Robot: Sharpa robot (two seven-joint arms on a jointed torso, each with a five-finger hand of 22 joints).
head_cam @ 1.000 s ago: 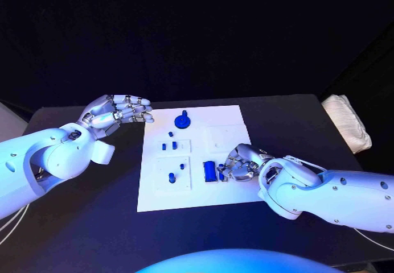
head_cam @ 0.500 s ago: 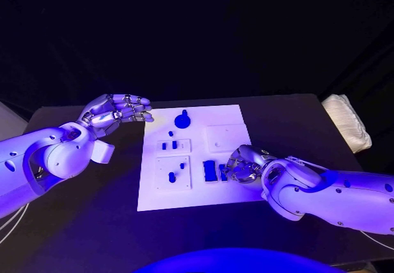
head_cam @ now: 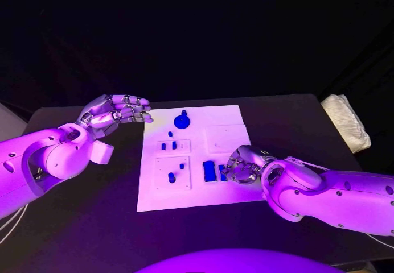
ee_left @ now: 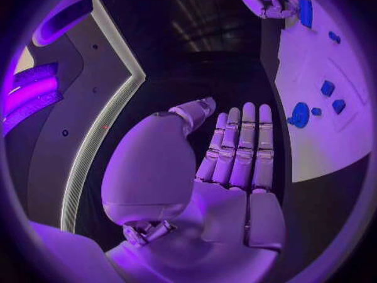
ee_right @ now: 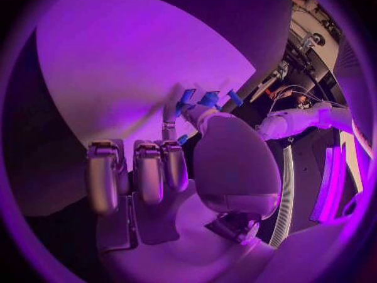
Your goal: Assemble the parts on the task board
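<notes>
Black table [head_cam: 98, 227] unchanged: right hand [head_cam: 239, 165] stayed curled, grip unclear, beside blue parts [head_cam: 210, 170]; left hand [head_cam: 111, 114] idle, holding nothing.

Blue part [head_cam: 221, 172] half hidden under right hand [head_cam: 243, 165]; grip there indiscernible.

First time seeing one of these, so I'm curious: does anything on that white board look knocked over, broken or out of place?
Nothing stands out. The task board lies flat and square on the table, and the blue parts sit tidily on it. The right hand hovers over its edge; the left hand hovers beside it.
</notes>
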